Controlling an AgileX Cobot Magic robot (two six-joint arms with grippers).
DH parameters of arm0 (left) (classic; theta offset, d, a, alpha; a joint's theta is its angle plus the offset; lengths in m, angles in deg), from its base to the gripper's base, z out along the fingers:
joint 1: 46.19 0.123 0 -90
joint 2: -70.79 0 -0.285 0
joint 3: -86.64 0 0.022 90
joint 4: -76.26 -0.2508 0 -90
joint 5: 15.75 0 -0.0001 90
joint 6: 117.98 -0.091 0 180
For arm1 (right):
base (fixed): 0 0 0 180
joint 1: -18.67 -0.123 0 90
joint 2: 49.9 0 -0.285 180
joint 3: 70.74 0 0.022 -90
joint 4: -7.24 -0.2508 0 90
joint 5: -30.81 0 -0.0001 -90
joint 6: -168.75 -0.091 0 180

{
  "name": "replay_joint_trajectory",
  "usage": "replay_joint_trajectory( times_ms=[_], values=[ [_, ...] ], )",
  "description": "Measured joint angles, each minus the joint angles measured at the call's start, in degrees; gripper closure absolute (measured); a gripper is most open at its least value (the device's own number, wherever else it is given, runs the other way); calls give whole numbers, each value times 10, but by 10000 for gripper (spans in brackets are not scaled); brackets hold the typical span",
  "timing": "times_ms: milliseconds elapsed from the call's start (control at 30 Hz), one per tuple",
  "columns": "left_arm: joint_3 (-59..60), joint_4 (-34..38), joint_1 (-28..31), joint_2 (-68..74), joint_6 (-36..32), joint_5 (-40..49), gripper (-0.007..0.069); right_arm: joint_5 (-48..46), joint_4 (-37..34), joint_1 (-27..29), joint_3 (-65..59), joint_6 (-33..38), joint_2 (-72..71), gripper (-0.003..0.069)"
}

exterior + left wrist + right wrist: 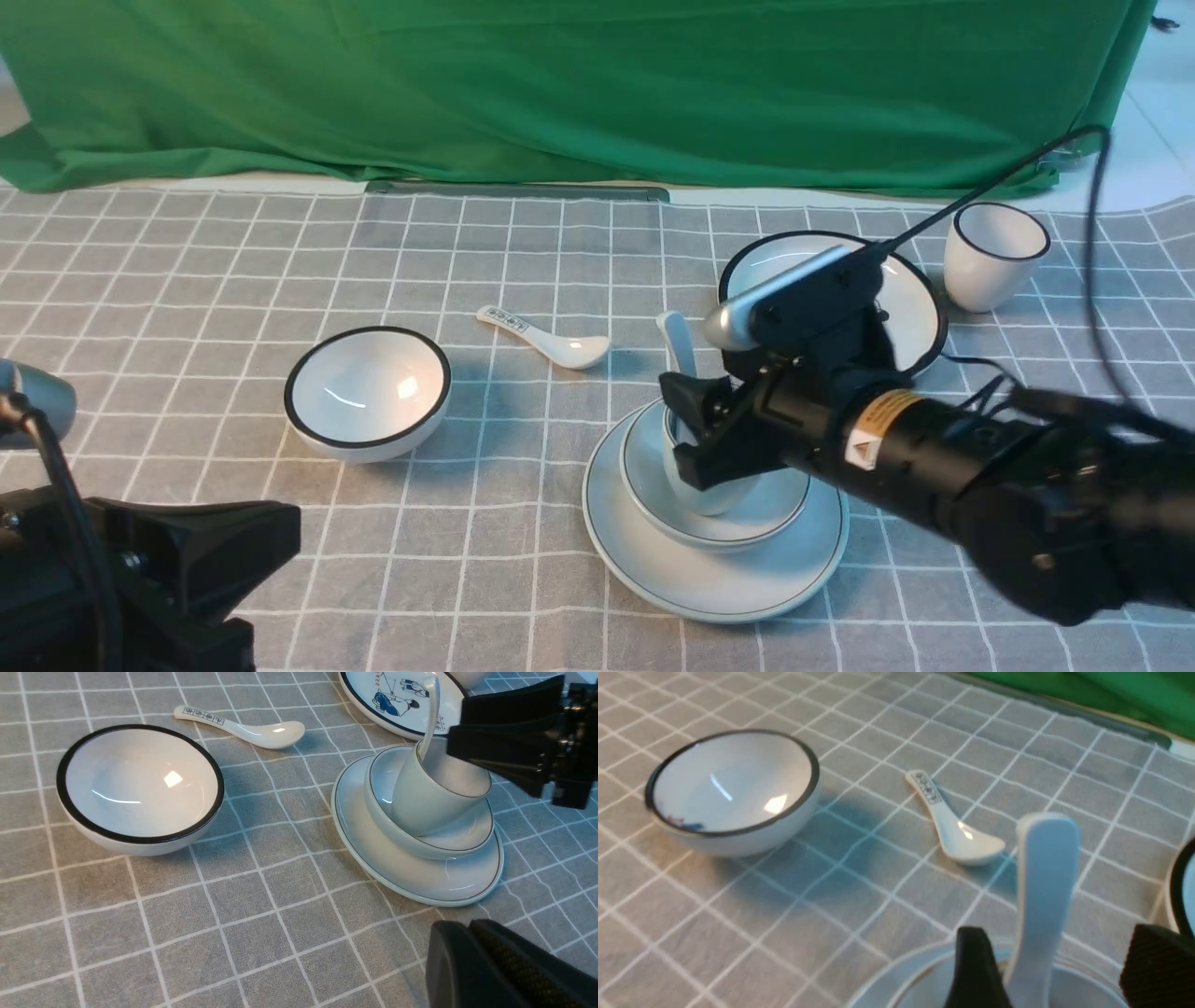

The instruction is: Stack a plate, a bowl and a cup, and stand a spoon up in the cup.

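On the checked surface [187, 261], lower right of centre in the front view, the plate [653, 569] carried the bowl [756, 518]. The left gripper [271, 588] sat in the lower left corner, well apart; released or clenched, I could not tell. The right gripper [689, 431] hung released, jaws spread above the cup [420, 798], which sat in the bowl. The spoon [677, 341] stood in the cup, handle up between the jaws, seemingly untouched. A careless withdrawal could clip the handle or rim, flipping the spoon out or rocking the cup.

Black-rimmed bowl [368, 392], printed spoon [546, 338], cartoon plate [910, 299], tall cup [993, 254], checked cloth [187, 271]
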Motion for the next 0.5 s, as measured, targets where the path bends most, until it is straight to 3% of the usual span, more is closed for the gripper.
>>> replay_joint_trajectory(
  times_ms=[100,200,267,367,500],
  values=[
    [0,-2,0,0,0,1,615,-71,0,0,0,0,-68,297],
    [0,-2,0,0,0,1,615,-146,0,0,0,2,-146,431],
    [0,-2,0,0,0,1,615,-220,0,1,0,18,-246,582],
    [0,-2,0,0,0,1,615,-263,0,3,0,24,-339,629],
    [0,-4,0,0,0,1,615,-290,1,13,0,25,-452,638]
  ],
)
